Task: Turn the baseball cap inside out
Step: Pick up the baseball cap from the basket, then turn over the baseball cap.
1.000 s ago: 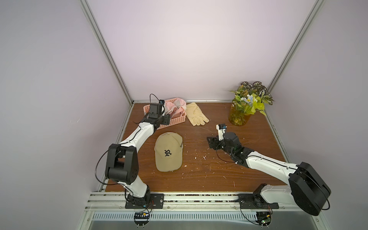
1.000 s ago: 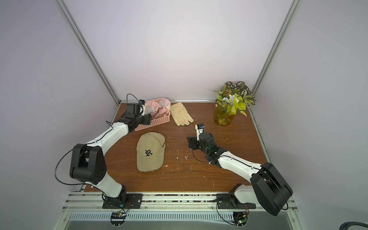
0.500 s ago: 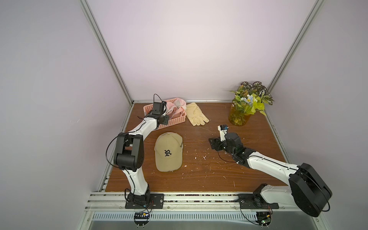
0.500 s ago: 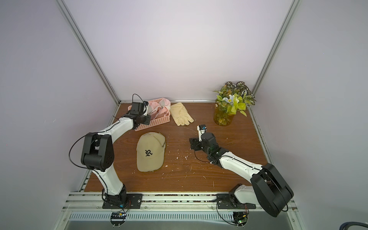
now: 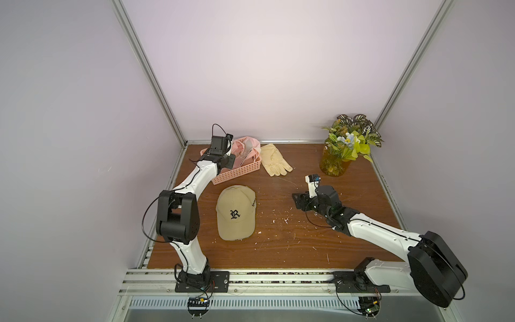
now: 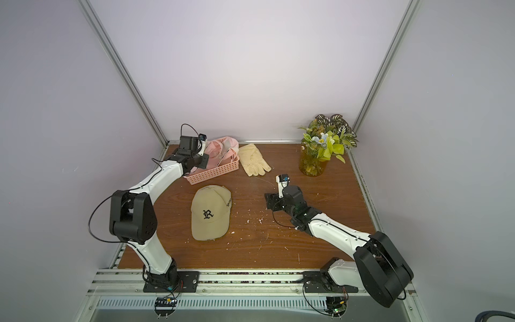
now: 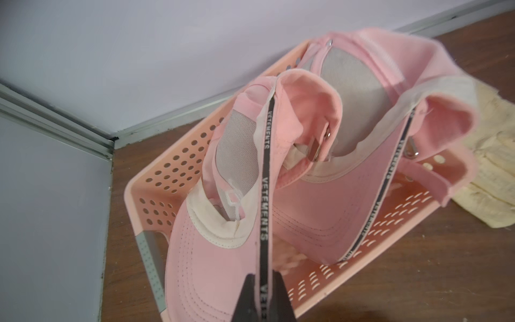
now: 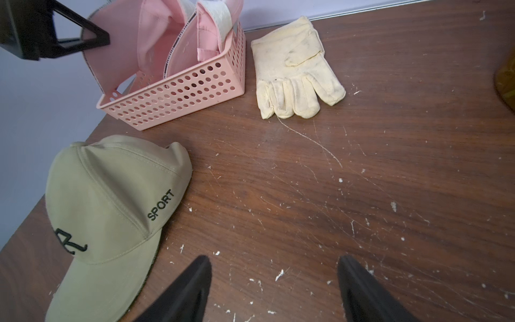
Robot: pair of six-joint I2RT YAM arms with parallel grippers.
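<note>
Two pink baseball caps (image 7: 306, 117) stand on edge in a pink basket (image 7: 390, 223) at the back left, their pale sweatbands and grey mesh linings showing. My left gripper (image 7: 263, 292) is shut on the nearer pink cap's brim (image 7: 211, 264), pinching its edge with the black lettered strip. In both top views that gripper (image 5: 230, 161) (image 6: 203, 161) sits over the basket's left end. A tan baseball cap (image 5: 235, 213) (image 6: 210, 213) (image 8: 111, 206) lies crown up on the table in front of the basket. My right gripper (image 8: 274, 267) (image 5: 298, 200) hovers open and empty right of it.
A cream work glove (image 5: 274, 160) (image 8: 295, 72) lies flat right of the basket (image 5: 237, 175). A vase of plants (image 5: 334, 164) stands at the back right. White crumbs are scattered over the wooden table (image 5: 278, 245). Walls close in the left, back and right sides.
My left gripper has moved a little farther back over the basket and closed on the pink cap's brim edge. The right gripper has stayed almost in place, still open.
</note>
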